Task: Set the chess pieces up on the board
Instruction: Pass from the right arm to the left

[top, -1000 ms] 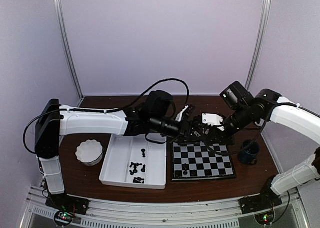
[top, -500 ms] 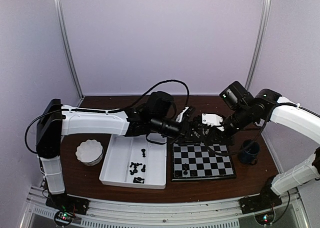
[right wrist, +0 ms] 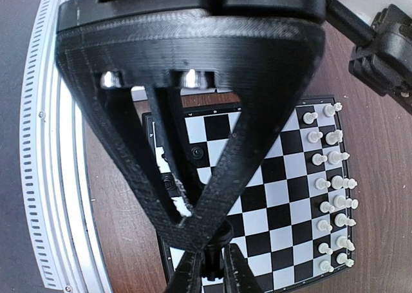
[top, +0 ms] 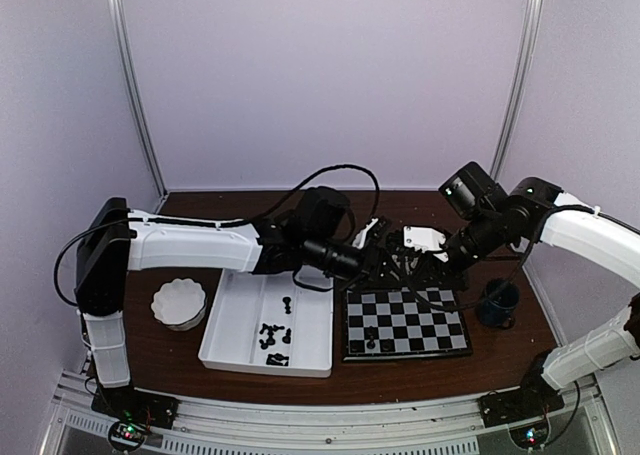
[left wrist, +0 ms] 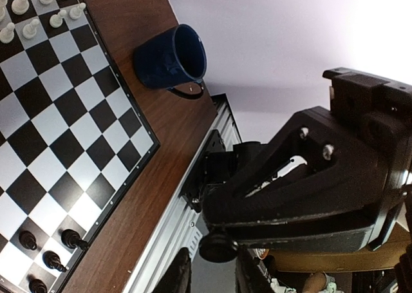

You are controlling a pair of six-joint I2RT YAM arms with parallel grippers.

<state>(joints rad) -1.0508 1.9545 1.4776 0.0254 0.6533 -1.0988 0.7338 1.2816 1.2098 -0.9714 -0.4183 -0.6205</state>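
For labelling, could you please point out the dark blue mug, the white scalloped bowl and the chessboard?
Dark blue mug (left wrist: 168, 62): left wrist view, outer wall.
White scalloped bowl (top: 178, 303): top view, inner floor.
Black-and-white chessboard (top: 415, 320): top view, bare centre.

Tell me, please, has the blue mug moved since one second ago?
No. In the top view the blue mug stands at the same spot as before, just right of the board.

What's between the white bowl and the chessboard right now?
The white divided tray, holding loose black chessmen, sits between them; the top view shows it.
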